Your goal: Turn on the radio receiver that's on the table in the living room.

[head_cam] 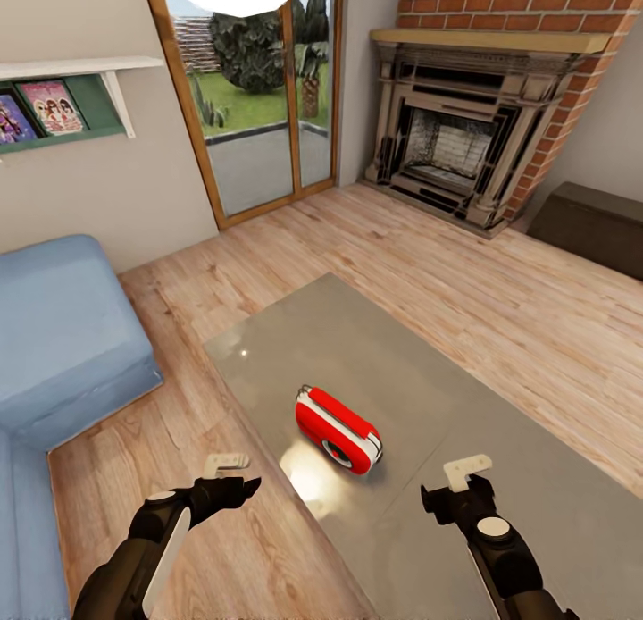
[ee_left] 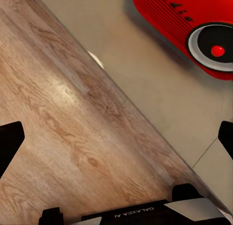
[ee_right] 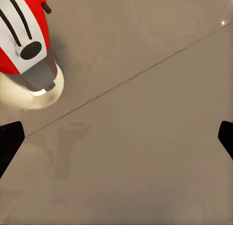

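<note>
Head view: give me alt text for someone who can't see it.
A red radio receiver lies on a glossy grey table, between the left gripper over the wood floor and the right gripper above the tabletop. Blue sofa left, brick fireplace beyond.

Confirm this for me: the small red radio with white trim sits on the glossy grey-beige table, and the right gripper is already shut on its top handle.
One part is wrong. The small red radio with white trim does sit on the glossy grey-beige table, but the right gripper is not on it. The head view shows that gripper open and hovering over bare tabletop, apart from the radio.
</note>
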Tool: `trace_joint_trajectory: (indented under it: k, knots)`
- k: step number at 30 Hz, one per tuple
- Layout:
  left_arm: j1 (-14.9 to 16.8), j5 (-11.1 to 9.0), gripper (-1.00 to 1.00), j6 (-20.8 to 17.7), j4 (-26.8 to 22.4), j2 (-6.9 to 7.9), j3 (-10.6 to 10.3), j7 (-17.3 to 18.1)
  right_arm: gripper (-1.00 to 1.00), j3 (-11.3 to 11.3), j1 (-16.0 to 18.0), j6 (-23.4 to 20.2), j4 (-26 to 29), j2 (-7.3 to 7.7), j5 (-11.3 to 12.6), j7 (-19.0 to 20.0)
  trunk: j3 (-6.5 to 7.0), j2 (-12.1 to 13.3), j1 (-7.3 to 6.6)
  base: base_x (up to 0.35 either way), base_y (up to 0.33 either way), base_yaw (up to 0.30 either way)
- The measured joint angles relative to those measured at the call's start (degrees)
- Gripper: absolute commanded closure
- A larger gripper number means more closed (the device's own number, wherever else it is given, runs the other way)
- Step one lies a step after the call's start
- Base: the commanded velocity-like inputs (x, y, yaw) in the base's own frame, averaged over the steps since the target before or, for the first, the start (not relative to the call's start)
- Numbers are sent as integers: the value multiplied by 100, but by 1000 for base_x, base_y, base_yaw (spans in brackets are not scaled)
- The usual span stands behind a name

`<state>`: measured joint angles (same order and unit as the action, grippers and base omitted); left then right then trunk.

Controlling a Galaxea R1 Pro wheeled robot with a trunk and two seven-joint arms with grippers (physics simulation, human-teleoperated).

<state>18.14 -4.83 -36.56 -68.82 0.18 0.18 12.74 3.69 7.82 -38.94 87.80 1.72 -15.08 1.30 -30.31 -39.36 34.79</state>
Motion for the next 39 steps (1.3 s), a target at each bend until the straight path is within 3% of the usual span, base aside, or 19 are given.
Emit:
trace_joint_trajectory:
  k: [39]
  knots:
    - [0,-15,-100,0,17,0,0,0,-100,9,0,9,52,30,-12,-14,-364,0,0,0,0,0]
